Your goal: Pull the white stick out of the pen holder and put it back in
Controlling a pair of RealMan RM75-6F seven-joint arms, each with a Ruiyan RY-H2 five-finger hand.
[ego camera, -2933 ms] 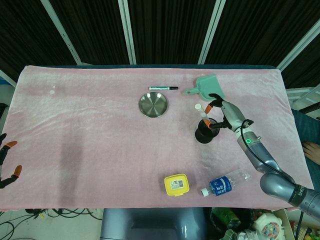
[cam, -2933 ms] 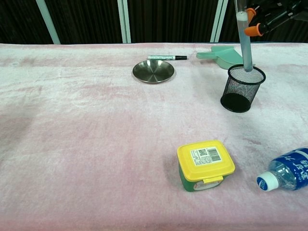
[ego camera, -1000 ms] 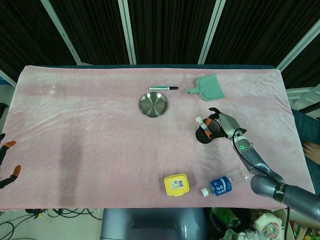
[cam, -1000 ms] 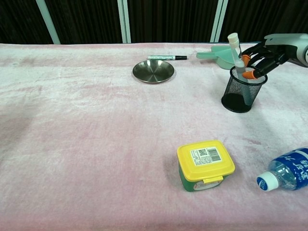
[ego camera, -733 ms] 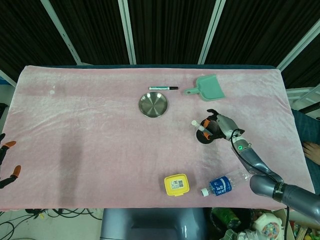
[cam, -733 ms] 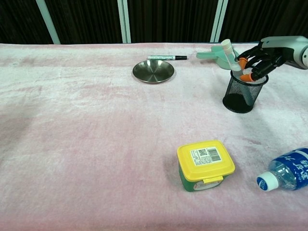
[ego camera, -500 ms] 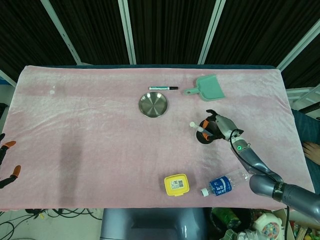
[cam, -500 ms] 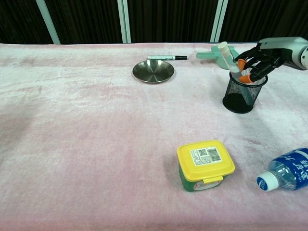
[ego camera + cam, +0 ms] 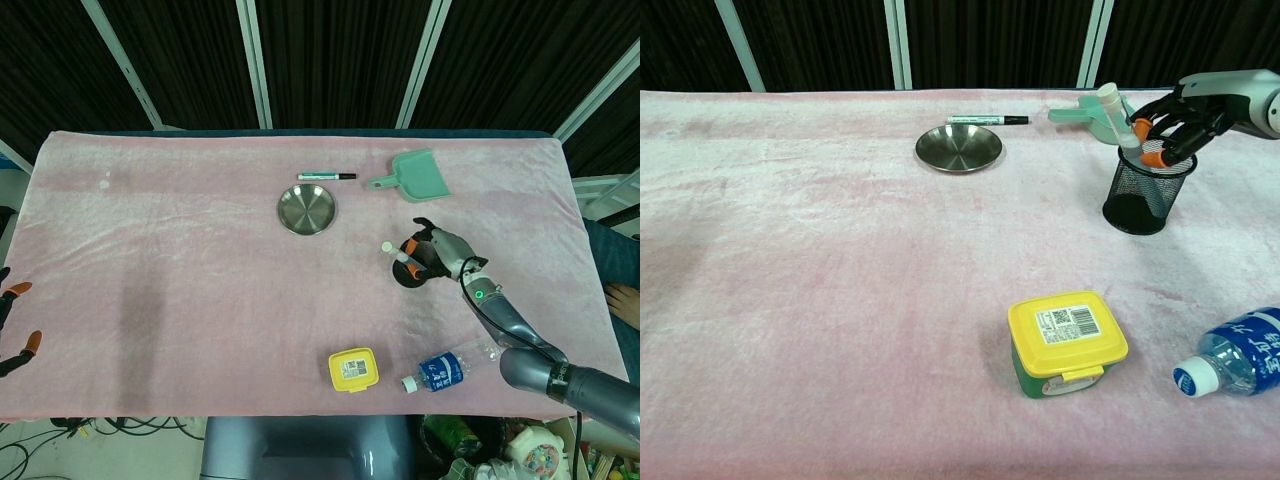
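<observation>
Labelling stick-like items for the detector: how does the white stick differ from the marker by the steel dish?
The white stick stands tilted in the black mesh pen holder, leaning toward the left of the chest view; the marker lies flat on the pink cloth. The white stick is plain white; the marker has a green-printed barrel and a black cap. The right hand is at the white stick; nothing touches the marker. Both are slim and straight.

Materials check: mostly plastic on soft cloth.
Matt pink fleece tablecloth (image 9: 790, 300); shiny steel dish (image 9: 959, 147); black wire-mesh pen holder (image 9: 1147, 192); glossy yellow plastic lid (image 9: 1067, 330); clear plastic bottle (image 9: 1240, 353).
</observation>
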